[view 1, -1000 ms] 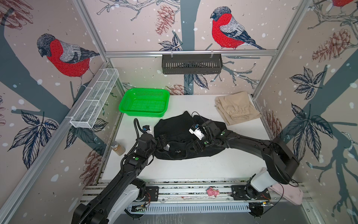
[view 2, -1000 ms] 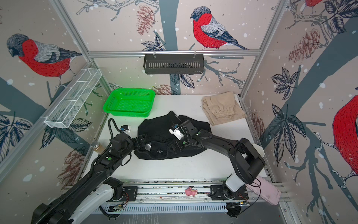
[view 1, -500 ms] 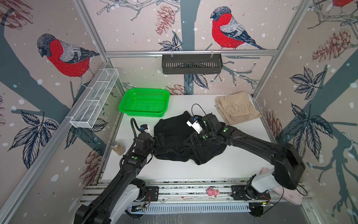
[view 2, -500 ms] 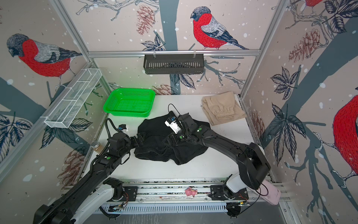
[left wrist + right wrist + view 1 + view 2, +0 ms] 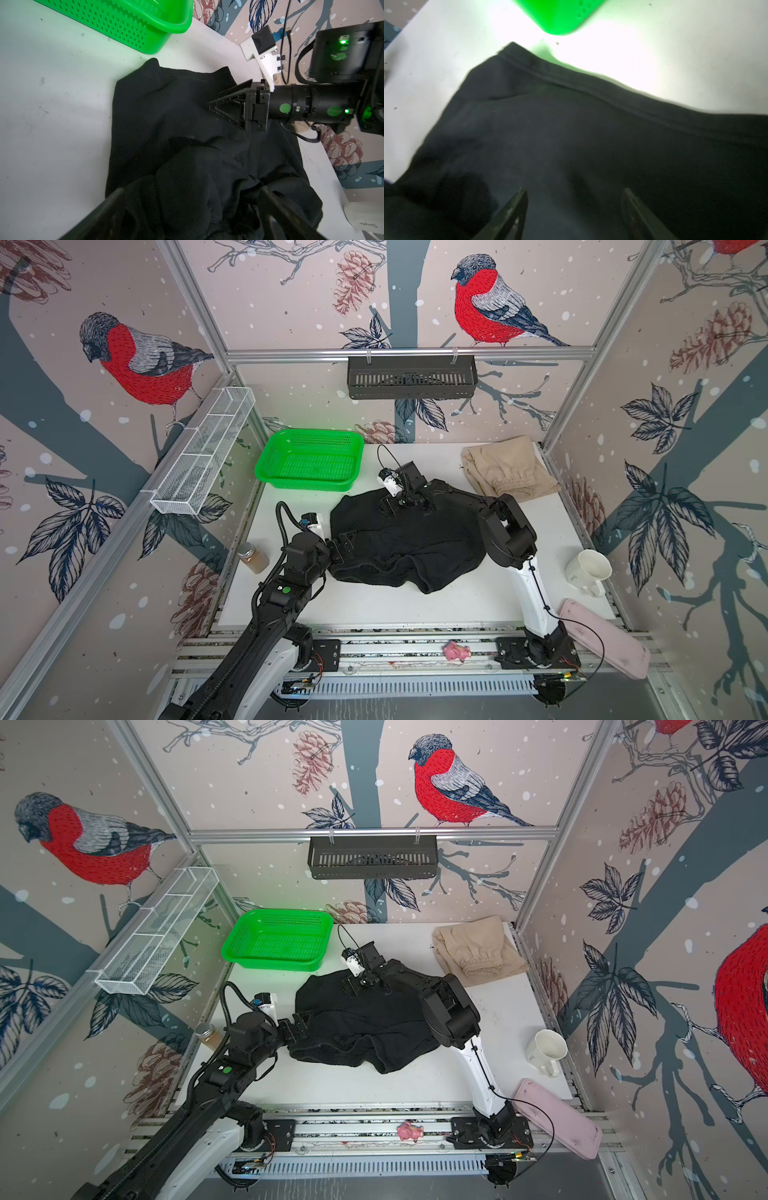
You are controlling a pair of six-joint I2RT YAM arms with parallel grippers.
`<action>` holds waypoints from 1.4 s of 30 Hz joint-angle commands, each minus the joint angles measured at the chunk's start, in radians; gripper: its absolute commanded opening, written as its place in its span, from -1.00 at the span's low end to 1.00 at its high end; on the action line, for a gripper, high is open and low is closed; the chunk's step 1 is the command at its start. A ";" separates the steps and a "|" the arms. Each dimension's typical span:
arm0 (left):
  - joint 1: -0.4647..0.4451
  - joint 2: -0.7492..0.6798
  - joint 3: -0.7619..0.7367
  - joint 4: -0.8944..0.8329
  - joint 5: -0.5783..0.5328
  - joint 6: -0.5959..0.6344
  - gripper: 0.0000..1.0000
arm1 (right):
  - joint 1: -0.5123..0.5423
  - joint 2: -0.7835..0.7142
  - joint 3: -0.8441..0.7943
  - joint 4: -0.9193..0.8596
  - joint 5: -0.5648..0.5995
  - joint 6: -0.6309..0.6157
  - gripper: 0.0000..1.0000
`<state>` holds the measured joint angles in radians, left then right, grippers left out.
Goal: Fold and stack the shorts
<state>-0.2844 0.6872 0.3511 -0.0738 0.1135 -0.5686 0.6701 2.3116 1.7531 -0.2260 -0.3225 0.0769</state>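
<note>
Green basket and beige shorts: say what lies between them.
In both top views, bare white table lies between green basket and beige shorts; the right arm's wrist camera juts in above the black shorts, at their far edge.

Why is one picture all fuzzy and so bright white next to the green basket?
Right wrist view: blurry, so the black shorts look soft, and the table glares white beside the green basket. Left wrist view: sharper, with a green tint on the table near the basket. Both top views: crisp, evenly lit, with a faint green glow around the basket.
</note>
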 commanded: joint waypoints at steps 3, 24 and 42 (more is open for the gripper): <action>0.001 -0.011 -0.003 0.027 0.074 0.004 0.96 | -0.104 0.033 -0.021 0.031 0.037 0.085 0.25; -0.052 0.198 -0.036 0.176 0.169 -0.040 0.96 | -0.173 -0.625 -0.632 0.112 0.239 0.092 0.45; 0.031 0.600 0.054 0.572 0.231 -0.007 0.96 | 0.308 -0.817 -1.024 0.109 0.136 0.152 0.43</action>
<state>-0.2588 1.2366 0.3588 0.3805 0.2871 -0.5999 0.9459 1.4727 0.7223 -0.1097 -0.1360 0.2340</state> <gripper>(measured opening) 0.982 0.715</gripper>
